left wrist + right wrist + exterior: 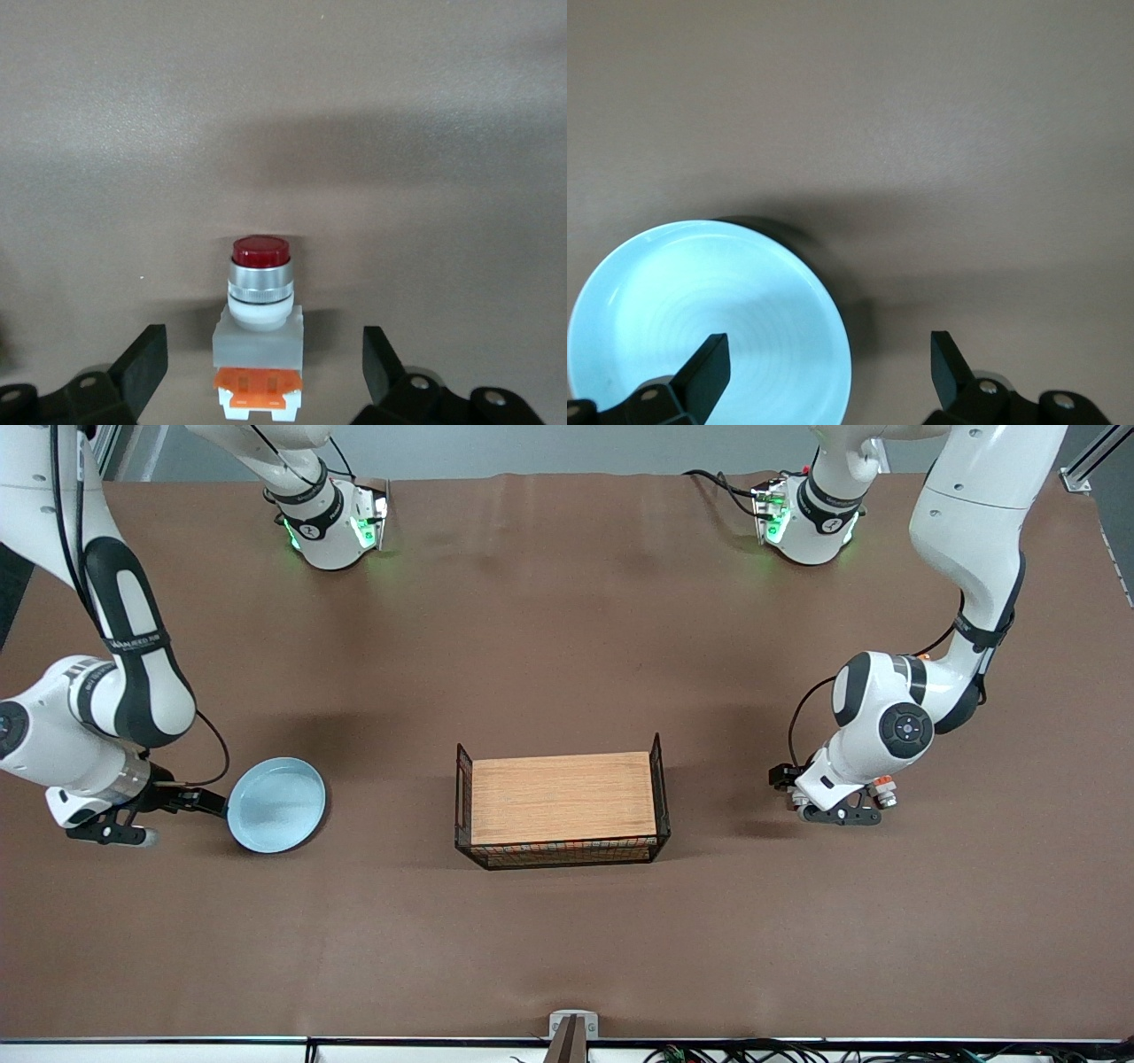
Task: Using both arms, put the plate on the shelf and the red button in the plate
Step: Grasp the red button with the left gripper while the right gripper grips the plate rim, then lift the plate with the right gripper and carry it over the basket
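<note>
Left gripper (257,372) is low over the table (567,602) at the left arm's end, fingers (142,367) spread wide with the red button (259,332) between them, neither finger touching it; the button lies on the table, red cap pointing away from the wrist, white body and orange block toward it, its lowest edge cut off in the left wrist view; in the front view the arm's wrist hides most of it, only a bit of orange and white shows (881,786). Right gripper (824,372) is well above the table at the right arm's end, fingers (709,365) wide apart, one over the plate's inside, the other over bare table outside the rim; contact with the rim is hard to make out; the plate (276,804) sits flat on the table, partly cut off in the right wrist view. A wire basket (659,779) with a wooden board (560,795) in it stands mid-table, between the two grippers and well apart from both.
</note>
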Controlling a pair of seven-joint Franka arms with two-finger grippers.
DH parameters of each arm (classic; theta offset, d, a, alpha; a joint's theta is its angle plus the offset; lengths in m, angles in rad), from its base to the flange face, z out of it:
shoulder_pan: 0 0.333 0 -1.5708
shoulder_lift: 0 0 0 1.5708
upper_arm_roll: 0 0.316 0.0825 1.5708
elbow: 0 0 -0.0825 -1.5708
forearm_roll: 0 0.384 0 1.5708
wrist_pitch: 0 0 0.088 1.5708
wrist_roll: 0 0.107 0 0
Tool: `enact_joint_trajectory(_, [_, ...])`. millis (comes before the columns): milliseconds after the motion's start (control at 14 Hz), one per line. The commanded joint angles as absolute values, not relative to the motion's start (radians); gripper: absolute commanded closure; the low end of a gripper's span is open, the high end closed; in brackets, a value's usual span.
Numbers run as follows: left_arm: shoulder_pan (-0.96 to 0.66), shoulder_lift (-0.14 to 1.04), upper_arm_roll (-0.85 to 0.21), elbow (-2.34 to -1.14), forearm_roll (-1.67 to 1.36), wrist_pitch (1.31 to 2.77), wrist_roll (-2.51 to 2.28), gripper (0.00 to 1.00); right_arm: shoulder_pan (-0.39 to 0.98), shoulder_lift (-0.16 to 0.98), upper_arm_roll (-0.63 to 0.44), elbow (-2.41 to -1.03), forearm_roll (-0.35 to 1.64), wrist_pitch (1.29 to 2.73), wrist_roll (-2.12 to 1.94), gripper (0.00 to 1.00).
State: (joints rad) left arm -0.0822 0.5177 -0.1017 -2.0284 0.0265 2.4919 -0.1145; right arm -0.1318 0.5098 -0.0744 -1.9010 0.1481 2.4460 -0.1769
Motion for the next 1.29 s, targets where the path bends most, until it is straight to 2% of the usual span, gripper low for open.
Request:
enact_joint_trajectory(0, [-0.083, 0.522, -0.1, -2.029, 0.044, 2.507, -0.106, 0.15, -0.137, 0.538, -0.064, -1.904, 0.183, 2.47, -0.178, 0.0])
enact_joint_trajectory(500, [-0.086, 0.526, -0.1, -2.028, 0.044, 2.508, -0.121, 0.55, -0.133, 0.563, -0.064, -1.931, 0.183, 2.471, -0.189, 0.0])
enact_joint_trajectory(714, [-0.086, 0.526, -0.1, -2.025, 0.044, 2.508, -0.127, 0.65, -0.13, 0.565, -0.064, -1.965, 0.183, 2.511, -0.189, 0.01])
enact_joint_trajectory(929, [-0.084, 0.526, -0.1, -2.023, 0.044, 2.508, -0.147, 0.67, -0.123, 0.565, -0.064, -1.982, 0.183, 2.536, -0.189, 0.08])
enact_joint_trajectory(1143, [-0.084, 0.525, -0.1, -2.022, 0.044, 2.507, -0.152, 0.67, -0.121, 0.563, -0.064, -1.98, 0.181, 2.52, -0.19, 0.39])
enact_joint_trajectory(1214, [-0.083, 0.525, -0.1, -2.02, 0.044, 2.507, -0.153, 0.67, -0.117, 0.563, -0.063, -1.979, 0.181, 2.511, -0.187, 0.54])
